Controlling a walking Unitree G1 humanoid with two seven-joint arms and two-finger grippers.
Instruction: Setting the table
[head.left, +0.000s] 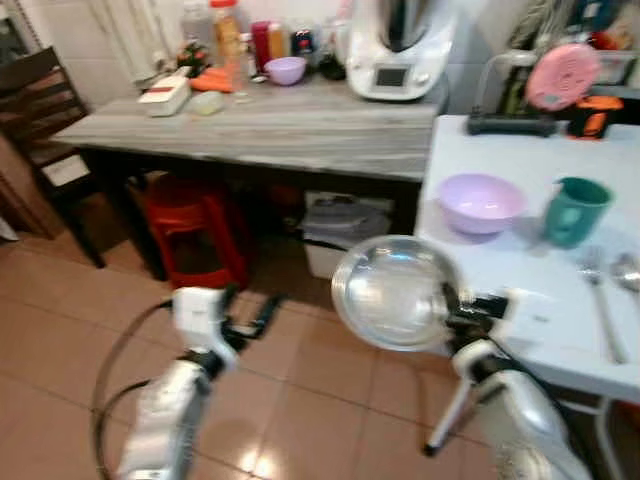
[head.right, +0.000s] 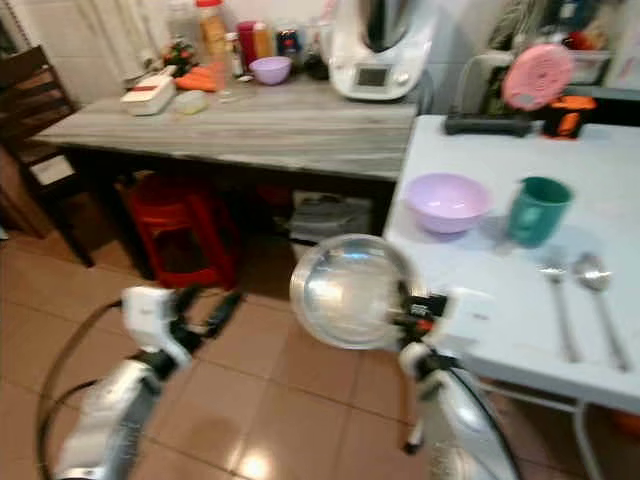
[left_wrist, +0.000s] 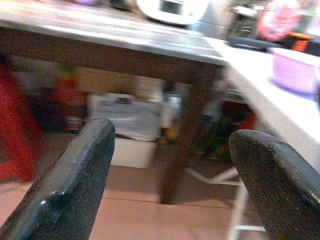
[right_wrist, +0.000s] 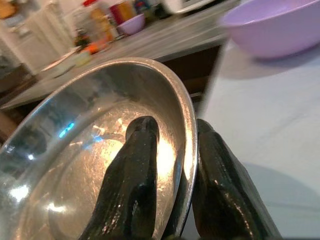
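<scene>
White surface on the right, tiled floor below. Right claw pinching the steel plate's rim, held off the near-left edge, short of the lilac bowl and green cup. Thin rim grip: likely to slip or clip the edge. Left claw gaping, idle.

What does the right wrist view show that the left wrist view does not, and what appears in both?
Right wrist view alone: the right gripper shut on the rim of the steel plate, one finger inside the plate and one outside.

Left wrist view alone: the left gripper with its fingers wide apart and nothing between them, floor tiles beyond, and a blurred red stool.

Both: the purple bowl on the white table, and the grey wooden table.
</scene>
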